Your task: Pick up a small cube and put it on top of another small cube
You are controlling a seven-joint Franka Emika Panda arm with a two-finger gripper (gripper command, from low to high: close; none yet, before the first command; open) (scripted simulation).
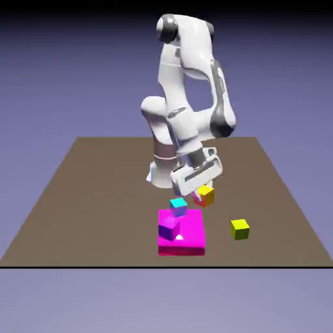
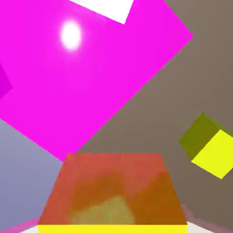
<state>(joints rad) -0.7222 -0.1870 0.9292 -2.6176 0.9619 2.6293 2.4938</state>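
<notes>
Small orange cube [image 1: 205, 195] is seen at the fingertips of the tool [image 1: 202, 193], on the exterior view's right of the arm's base. In the hand view the cube fills the space between the two tips at the bottom edge; the tool is closed on it, the jaws no wider apart than its sides. The hand is tilted, and the cube appears to be carried clear of the counter [image 1: 84, 208], though the gap beneath cannot be measured by eye. The relation to be settled is the way to the receiving cube. Yellow-green cube [image 1: 240, 229] lies to the exterior view's right of the held one and nearer the camera, apart from the rest. Cyan cube [image 1: 179, 207] lies to the left and slightly nearer, by the far edge of the magenta slab [image 1: 182, 250]; whether it is touching cannot be told. Which cube is meant as the base is not settled by the views. Sideways travel, then levelling and a slow lowering, is judged to be needed; a tilted release could let the cube slide off. No walled container is seen; purple cube [image 1: 169, 228] appears over the slab's left part.
</notes>
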